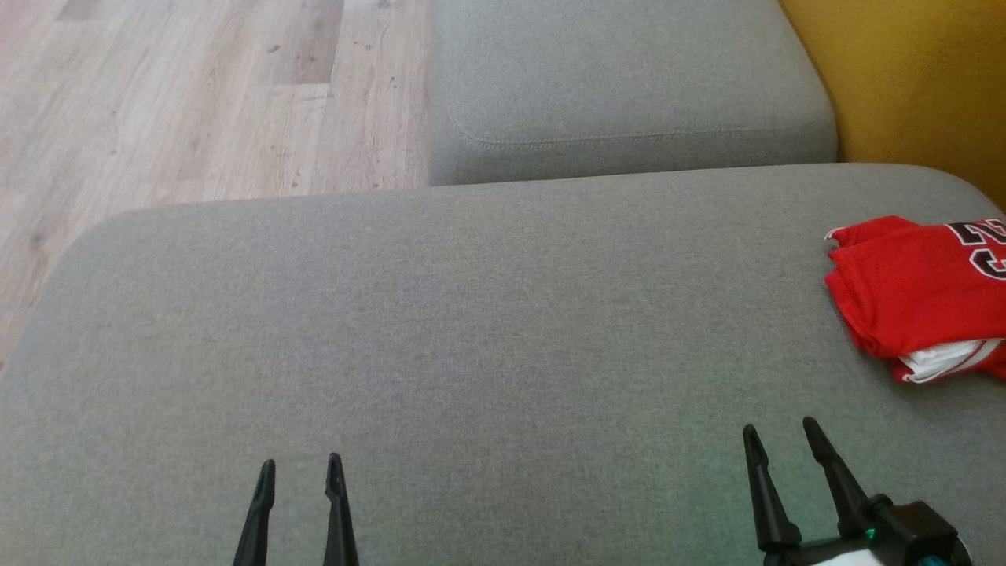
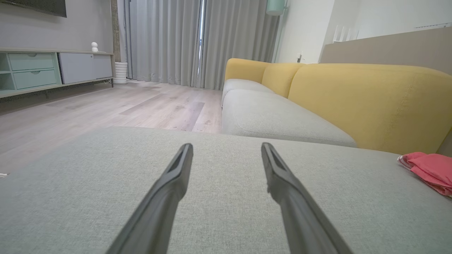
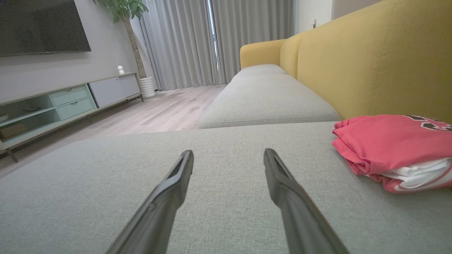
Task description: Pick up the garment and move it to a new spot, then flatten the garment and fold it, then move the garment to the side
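Red garment [image 1: 919,295] sits folded at the grey cushion's [image 1: 471,314] right edge, prob. set aside. Left gripper [image 1: 301,472] & right gripper [image 1: 782,436] hover empty, jaws apart, nothing held.

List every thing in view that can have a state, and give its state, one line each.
garment: folded, lying on the grey seat cushion, untouched
left gripper: open, empty
right gripper: open, empty
curtains: drawn
drawers: closed
television: screen dark
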{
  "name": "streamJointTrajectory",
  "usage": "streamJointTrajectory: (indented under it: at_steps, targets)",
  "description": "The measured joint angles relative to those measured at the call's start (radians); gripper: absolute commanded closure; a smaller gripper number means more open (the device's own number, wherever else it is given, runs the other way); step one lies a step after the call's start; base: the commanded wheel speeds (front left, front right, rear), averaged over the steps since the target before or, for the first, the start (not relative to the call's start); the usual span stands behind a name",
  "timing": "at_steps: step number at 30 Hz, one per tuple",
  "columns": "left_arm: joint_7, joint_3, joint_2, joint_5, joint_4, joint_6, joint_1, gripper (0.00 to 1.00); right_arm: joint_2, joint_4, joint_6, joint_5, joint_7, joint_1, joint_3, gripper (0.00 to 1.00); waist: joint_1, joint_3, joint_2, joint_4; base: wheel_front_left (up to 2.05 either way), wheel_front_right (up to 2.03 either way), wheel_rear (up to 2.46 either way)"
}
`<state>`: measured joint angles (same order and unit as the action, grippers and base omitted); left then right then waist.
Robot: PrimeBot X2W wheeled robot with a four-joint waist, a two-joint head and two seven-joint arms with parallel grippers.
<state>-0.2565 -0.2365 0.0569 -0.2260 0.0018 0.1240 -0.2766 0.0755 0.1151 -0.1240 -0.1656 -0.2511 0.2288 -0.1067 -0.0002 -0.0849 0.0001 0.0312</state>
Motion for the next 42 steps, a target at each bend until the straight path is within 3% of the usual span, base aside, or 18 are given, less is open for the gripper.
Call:
streamJointTrajectory:
  at_steps: [18, 19, 24, 42]
  targets:
    - [0.0, 0.021, 0.0, 0.015, 0.001, -0.01, -0.007, 0.0, -0.005, 0.0, 0.0, 0.009, 0.0, 0.006, 0.014, 0.0, 0.0003, -0.013, 0.0, -0.012, 0.0, 0.0, 0.0]
    - [0.0, 0.019, 0.0, 0.014, 0.007, -0.01, -0.007, 1.0, -0.005, 0.006, 0.0, 0.009, 0.0, 0.006, 0.014, 1.0, 0.0003, -0.014, 0.0, -0.012, 0.0, 0.0, 0.0]
    - [0.002, 0.012, 0.0, 0.004, 0.094, -0.01, -0.036, 1.0, -0.005, 0.095, 0.0, -0.001, 0.005, 0.035, 0.012, 1.0, 0.0003, -0.012, 0.0, -0.012, 0.0, 0.0, 0.0]
    - [0.044, 0.031, 0.005, -0.21, 0.121, -0.045, 0.004, 1.0, -0.004, 0.102, 0.001, -0.22, 0.044, 0.01, 0.022, 1.0, 0.0003, 0.003, 0.0, -0.015, 0.0, 0.0, 0.0]
